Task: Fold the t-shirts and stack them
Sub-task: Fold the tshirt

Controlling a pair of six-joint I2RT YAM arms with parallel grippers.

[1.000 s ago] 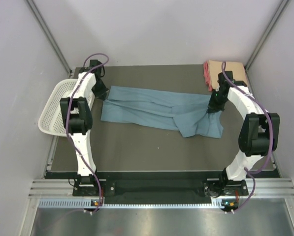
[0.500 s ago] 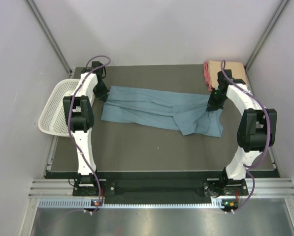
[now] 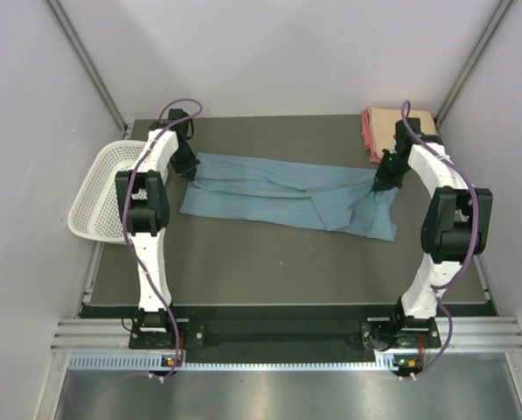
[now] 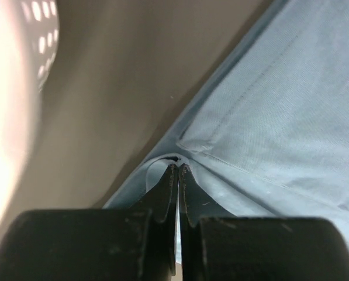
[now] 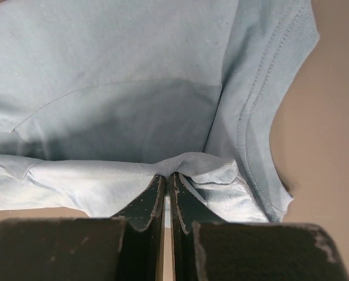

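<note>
A large dusty blue-grey t-shirt [image 3: 282, 192] lies stretched across the far half of the table. My left gripper [image 3: 189, 166] is shut on its left edge; the left wrist view shows the closed jaws [image 4: 178, 167] pinching a fold of blue cloth [image 4: 279, 117]. My right gripper [image 3: 381, 181] is shut on the shirt's right end; the right wrist view shows the jaws [image 5: 167, 175] pinching bunched blue cloth [image 5: 133, 105]. Folded peach/tan [image 3: 409, 122] and pink-red [image 3: 369, 136] shirts are stacked at the far right corner.
A white plastic mesh basket [image 3: 101, 188] hangs off the table's left edge, also bright in the left wrist view [image 4: 13, 88]. Grey walls close in on both sides. The dark table [image 3: 269, 262] runs toward the near edge.
The right gripper has pulled the shirt's right end slightly toward the far edge. The shirt's near edge now lies straighter.
</note>
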